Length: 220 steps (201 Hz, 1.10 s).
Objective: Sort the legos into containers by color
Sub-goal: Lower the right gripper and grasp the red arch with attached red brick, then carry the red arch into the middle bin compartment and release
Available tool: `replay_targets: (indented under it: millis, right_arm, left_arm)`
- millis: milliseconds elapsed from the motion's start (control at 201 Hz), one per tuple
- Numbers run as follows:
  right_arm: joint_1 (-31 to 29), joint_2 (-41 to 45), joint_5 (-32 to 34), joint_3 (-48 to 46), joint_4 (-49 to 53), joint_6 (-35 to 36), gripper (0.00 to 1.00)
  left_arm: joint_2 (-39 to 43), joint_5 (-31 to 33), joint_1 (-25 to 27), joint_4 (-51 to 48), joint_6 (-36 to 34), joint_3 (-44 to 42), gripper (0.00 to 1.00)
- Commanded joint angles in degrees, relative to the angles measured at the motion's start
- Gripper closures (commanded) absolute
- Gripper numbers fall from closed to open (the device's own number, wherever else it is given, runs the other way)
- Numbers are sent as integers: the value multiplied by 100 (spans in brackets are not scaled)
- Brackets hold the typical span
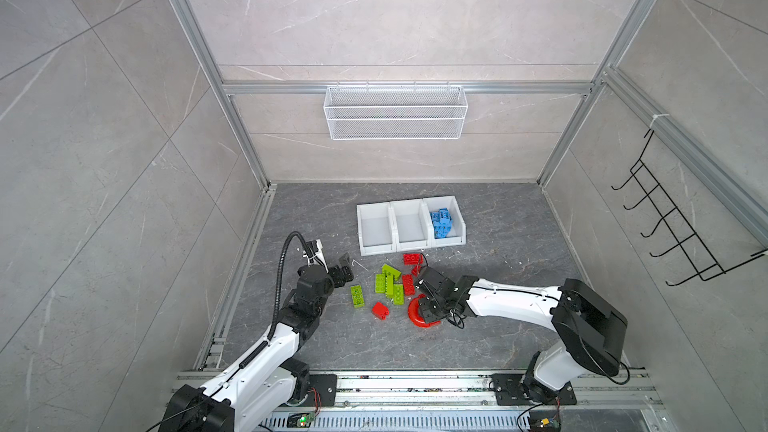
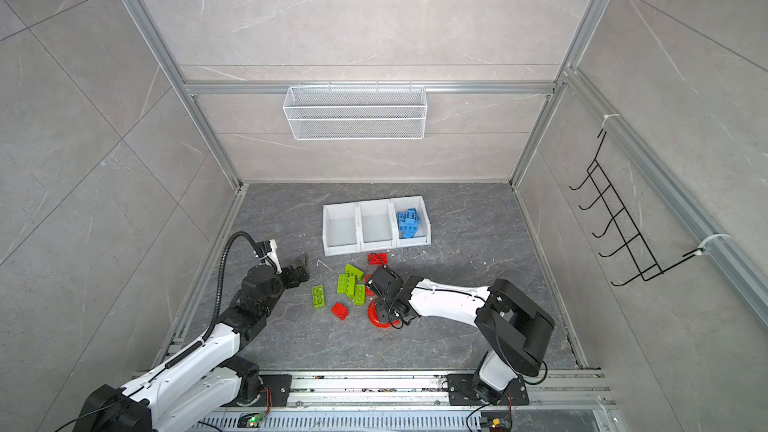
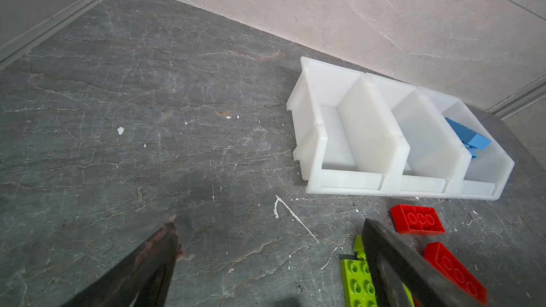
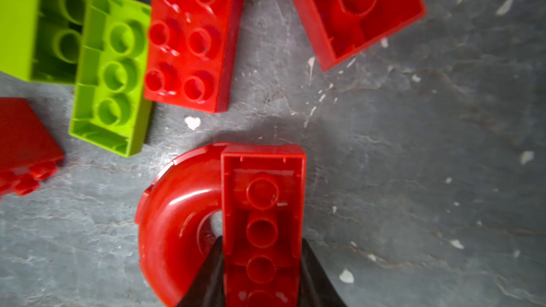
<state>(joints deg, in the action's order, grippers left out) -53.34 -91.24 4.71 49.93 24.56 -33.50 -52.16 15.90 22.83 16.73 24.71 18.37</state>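
My right gripper [image 4: 261, 242] is shut on the flat studded base of the red arch piece [image 4: 177, 220], one finger on each long side. In both top views it sits low over the arch [image 1: 415, 320] [image 2: 375, 317]. Loose legos lie beside it: red bricks [image 4: 189, 36] [image 1: 412, 258] [image 1: 379, 310] and lime green ones [image 1: 388, 282] [image 1: 357, 297]. The containers [image 1: 393, 222] [image 3: 369, 113] stand behind, and blue legos [image 1: 442, 222] fill the right-hand one. My left gripper [image 1: 345, 270] [image 3: 269, 225] hovers open and empty, left of the pile.
A white wire mesh basket [image 1: 395, 112] hangs on the back wall. A black hook rack [image 1: 681, 222] is on the right wall. Aluminium rails [image 1: 245, 268] edge the grey floor. White flecks are scattered on the floor.
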Motion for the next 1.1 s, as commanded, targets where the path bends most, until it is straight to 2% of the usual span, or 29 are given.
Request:
replay_targets:
  millis: [0,329,632,802,1090]
  right_arm:
    - [-27,494,4,-86,-203,-49,76]
    - [148,977,12,-4,-366,173,82]
    - [811,956,-687,471,-609,615,83]
    - [1354,588,-1032,1200,-408,1039,84]
    - [1937,-841,-760,3190,21,1613,84]
  left_arm:
    - [83,-78,-33,155,23,112,1]
    - [118,-79,-33,125,-20,126,1]
    - [171,-64,-34,111,-40,114,1]
    - [163,-77,-37,111,-35,106,0]
    - [151,-96,-37,102,-44,123,1]
